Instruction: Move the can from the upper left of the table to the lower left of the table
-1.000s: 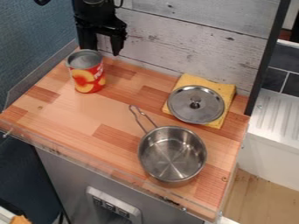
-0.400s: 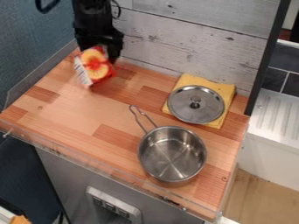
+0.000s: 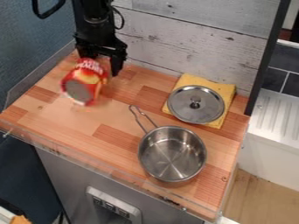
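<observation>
- By the near edge of the desk (image 3: pixel 70 118), toward the right, a metal pot (image 3: pixel 172 157) is set upright, its wire handle (image 3: pixel 140 119) pointed up and to the left in the view.
- Behind the pot, a round metal lid (image 3: pixel 184 111) is laid knob up on a folded yellow cloth (image 3: pixel 189 79).
- In the upper left part of the desk, the red can (image 3: pixel 92 78) is tipped well over, its metal end turned toward the near side; whether it is touched by the fingers (image 3: pixel 117 65) cannot be told.
- Just behind the can, the fingers are released and held apart, pointed downward beneath the black arm (image 3: pixel 96 24).
- Farthest off, the desk is backed by whitish wooden boards (image 3: pixel 192 26).
</observation>
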### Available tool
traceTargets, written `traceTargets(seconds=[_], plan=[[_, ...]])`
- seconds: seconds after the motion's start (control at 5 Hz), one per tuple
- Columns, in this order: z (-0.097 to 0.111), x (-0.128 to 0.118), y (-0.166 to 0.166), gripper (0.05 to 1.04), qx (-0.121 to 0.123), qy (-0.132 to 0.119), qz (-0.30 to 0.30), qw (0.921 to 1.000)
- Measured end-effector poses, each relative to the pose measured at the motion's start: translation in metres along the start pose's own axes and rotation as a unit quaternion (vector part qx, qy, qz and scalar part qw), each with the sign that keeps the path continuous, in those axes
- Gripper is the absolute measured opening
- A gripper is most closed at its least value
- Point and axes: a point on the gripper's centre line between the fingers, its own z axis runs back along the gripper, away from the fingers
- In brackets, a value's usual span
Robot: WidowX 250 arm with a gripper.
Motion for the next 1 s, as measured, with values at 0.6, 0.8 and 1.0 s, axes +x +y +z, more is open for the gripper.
traceTargets(seconds=[0.6,0.8,1.0], plan=[[0.028,-0.104,-0.034,0.997,-0.010,0.035,0.025,0.9990],[0.033,-0.123,-0.038,0.998,-0.011,0.029,0.035,0.9989],[0.046,-0.119,-0.042,0.999,-0.018,0.005,0.034,0.9992]])
